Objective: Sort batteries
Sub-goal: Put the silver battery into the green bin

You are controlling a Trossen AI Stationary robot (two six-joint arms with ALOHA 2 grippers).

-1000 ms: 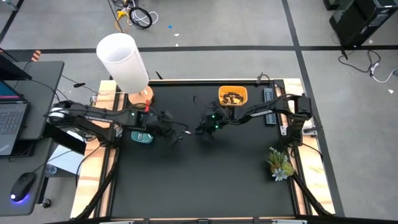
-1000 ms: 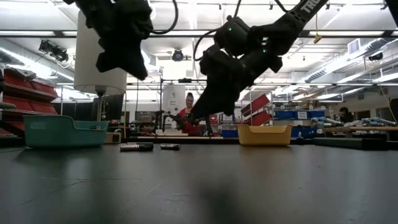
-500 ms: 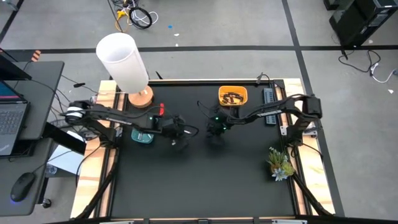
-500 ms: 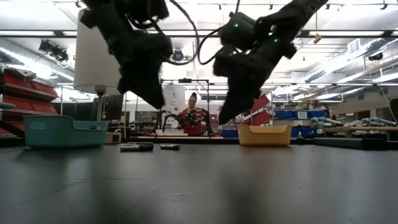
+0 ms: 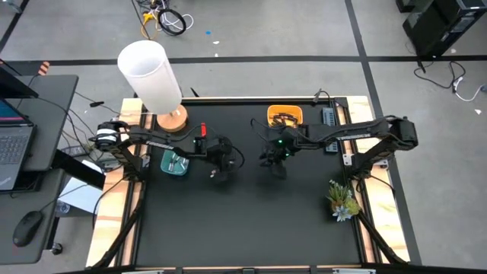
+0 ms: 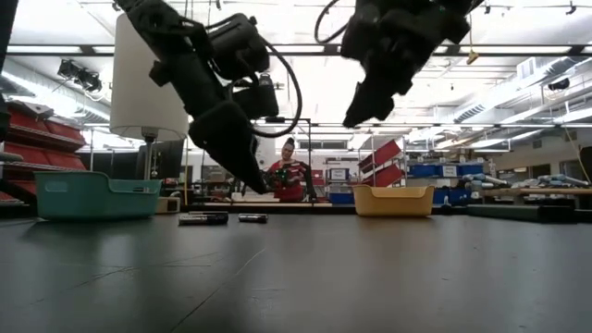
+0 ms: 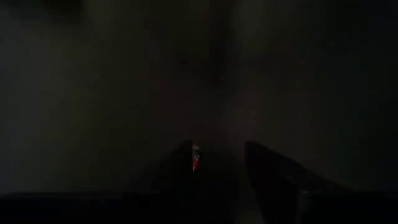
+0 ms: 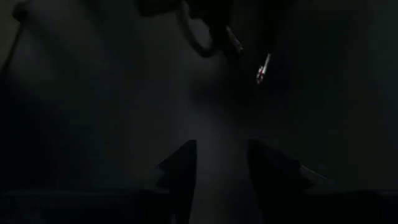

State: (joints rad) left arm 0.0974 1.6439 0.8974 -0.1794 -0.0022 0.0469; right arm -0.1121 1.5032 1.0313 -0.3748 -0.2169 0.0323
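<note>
Right of the teal plastic tray (image 5: 174, 164), the black left gripper (image 5: 217, 173) hangs open and empty above a tiny dark red-tipped battery (image 7: 195, 155); farther right, the black right gripper (image 5: 272, 161) hangs open — empty.

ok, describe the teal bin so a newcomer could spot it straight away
Start at the tall white cylinder at the black table's far left corner. Just nearer, beside the left arm, sits the teal bin. The only other bin is orange and sits toward the far right.
</note>
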